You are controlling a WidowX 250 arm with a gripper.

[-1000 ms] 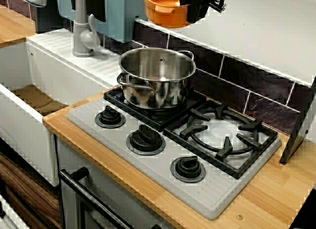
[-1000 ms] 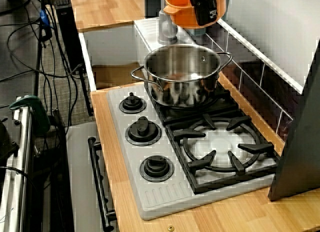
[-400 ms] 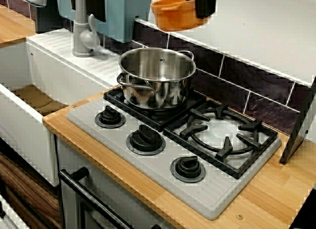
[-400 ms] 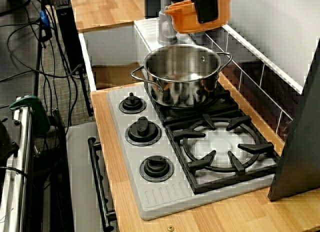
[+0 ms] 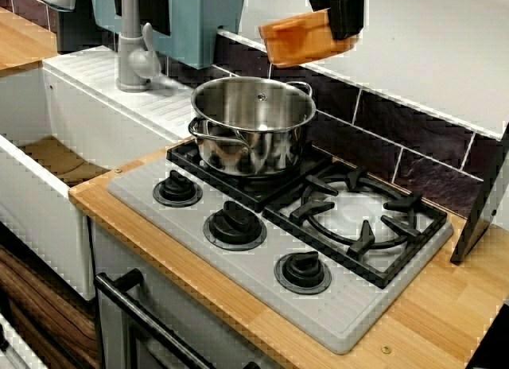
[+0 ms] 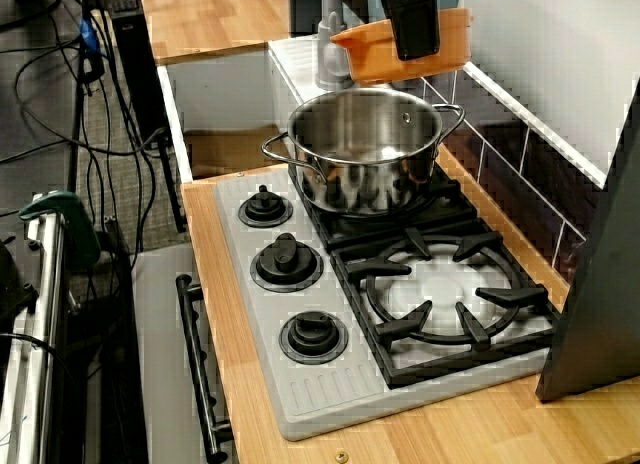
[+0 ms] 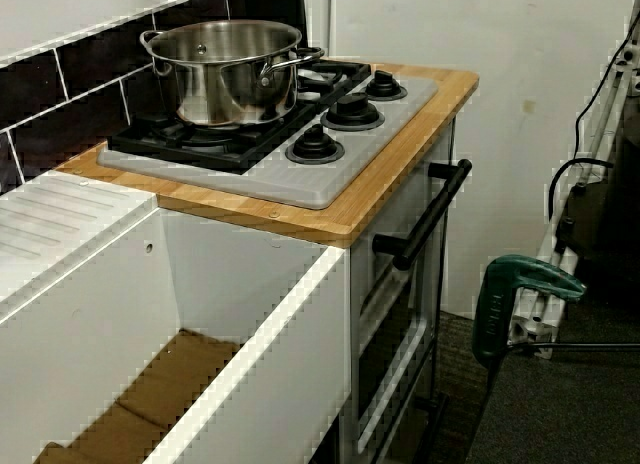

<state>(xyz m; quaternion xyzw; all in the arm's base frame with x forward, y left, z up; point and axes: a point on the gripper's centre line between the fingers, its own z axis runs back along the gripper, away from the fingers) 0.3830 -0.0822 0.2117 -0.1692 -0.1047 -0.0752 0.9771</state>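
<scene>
In the front view my gripper (image 5: 340,11) is at the top edge, shut on the rim of an orange bowl (image 5: 305,37). The bowl is tilted in the air, above and just behind the steel pot (image 5: 253,122). In the side view the black gripper (image 6: 412,32) clamps the same orange bowl (image 6: 448,42) over the far rim of the pot (image 6: 365,149). The pot stands on the far-left burner of the grey stove (image 5: 350,305); I cannot tell what is in it. From the sink end only the pot (image 7: 225,69) shows, no gripper.
A grey faucet (image 5: 131,47) and a white sink (image 5: 48,158) lie left of the stove. A bare burner grate (image 5: 358,218) is on the right, with three knobs along the front. A dark panel (image 5: 485,202) leans at the far right. A green clamp (image 7: 520,294) stands by the oven.
The gripper has carried the orange bowl to the right and a little down, and the bowl has tilted partway from nearly upright. The steel pot has not moved.
</scene>
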